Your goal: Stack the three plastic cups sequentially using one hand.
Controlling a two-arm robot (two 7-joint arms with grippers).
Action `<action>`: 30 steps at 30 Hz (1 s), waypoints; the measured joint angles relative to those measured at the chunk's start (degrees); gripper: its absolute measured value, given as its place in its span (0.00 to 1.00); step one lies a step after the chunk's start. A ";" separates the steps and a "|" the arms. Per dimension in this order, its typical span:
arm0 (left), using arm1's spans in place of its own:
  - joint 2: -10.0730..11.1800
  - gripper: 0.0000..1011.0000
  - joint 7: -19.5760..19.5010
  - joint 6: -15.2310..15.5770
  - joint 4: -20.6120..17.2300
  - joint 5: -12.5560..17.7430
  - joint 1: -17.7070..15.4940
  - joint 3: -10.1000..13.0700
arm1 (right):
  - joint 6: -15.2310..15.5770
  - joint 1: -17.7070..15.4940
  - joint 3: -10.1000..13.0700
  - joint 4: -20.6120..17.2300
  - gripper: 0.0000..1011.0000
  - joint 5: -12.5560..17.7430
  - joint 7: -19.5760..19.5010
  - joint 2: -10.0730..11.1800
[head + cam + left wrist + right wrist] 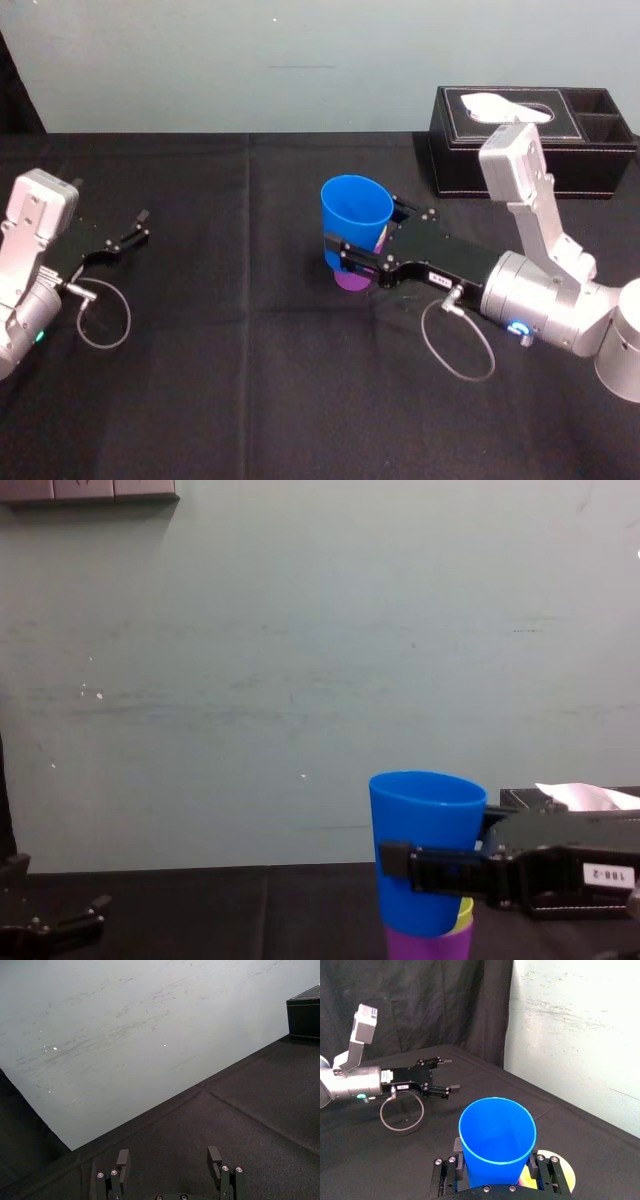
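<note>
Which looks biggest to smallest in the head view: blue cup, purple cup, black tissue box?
1. black tissue box, largest though farthest back.
2. blue cup, gripped by the right pincer.
3. purple cup: only its base shows under the blue cup, so this ranks the visible part, not the whole cup.

blue cup (pixel 497 1140) between right gripper (pixel 496 1164) fingers, left gripper (pixel 449 1075) beyond
</note>
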 joint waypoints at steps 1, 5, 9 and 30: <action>0.00 1.00 0.00 0.00 0.00 0.00 0.00 0.00 | 0.22 0.51 -0.05 0.22 0.71 0.24 0.00 -0.04; 0.00 1.00 0.00 0.00 0.00 0.00 0.00 0.00 | 0.60 1.70 -0.18 0.71 0.71 0.57 -0.06 -0.11; 0.00 1.00 0.00 0.00 0.00 0.00 0.00 0.00 | 1.03 2.88 -0.24 1.52 0.71 0.96 -0.43 -0.37; 0.00 1.00 0.00 0.00 0.00 0.00 0.00 0.00 | 1.48 9.31 -2.11 9.77 0.71 -1.48 -1.34 -2.77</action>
